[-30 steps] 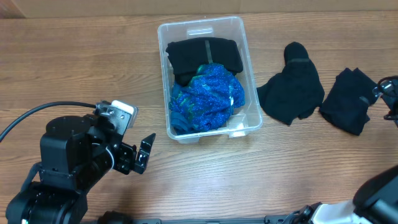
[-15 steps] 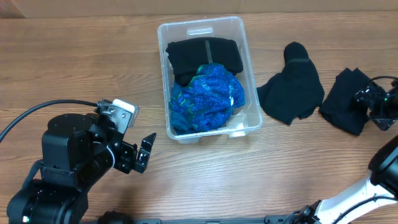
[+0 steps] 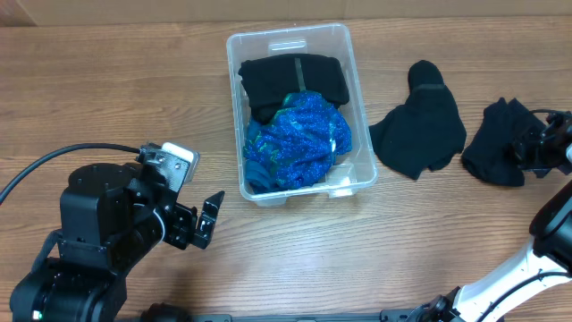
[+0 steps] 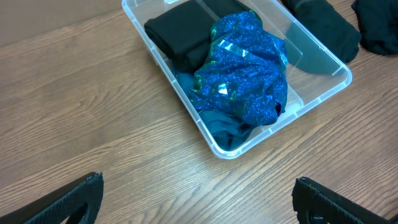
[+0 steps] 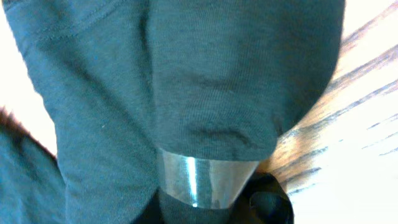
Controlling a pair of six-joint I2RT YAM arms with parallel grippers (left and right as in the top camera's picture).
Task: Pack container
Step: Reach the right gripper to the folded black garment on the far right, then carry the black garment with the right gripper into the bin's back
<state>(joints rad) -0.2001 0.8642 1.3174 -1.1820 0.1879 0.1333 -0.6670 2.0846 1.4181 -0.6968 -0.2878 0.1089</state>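
- At the far right of the table (image 3: 107, 89), my right pincer (image 3: 534, 148) sits on the crumpled black garment (image 3: 496, 148). The wrist camera shows little but dark knit pressed close, with one shiny band around it near the bottom edge. The jaws are closing on the cloth.
- I judge it is there to collect this piece, since it is the loose item farthest from the bin.
- Just to the pincer's left lies a second black garment (image 3: 420, 121), spread flat and untouched (presumably the next to go).
- Farther left again, well apart from the pincer, stands the container (image 3: 359, 98). It is already loaded with a folded black item (image 3: 290, 80) at the far end and a blue sparkly fabric (image 3: 299, 139) heaped over the near end. The heap means new cloth will likely need pushing down.
- Farthest off, my left pincer (image 3: 206, 224) hovers with its jaws spread wide and holds nothing. It is parked short of the bin's near-left corner, clear of the delivery path.
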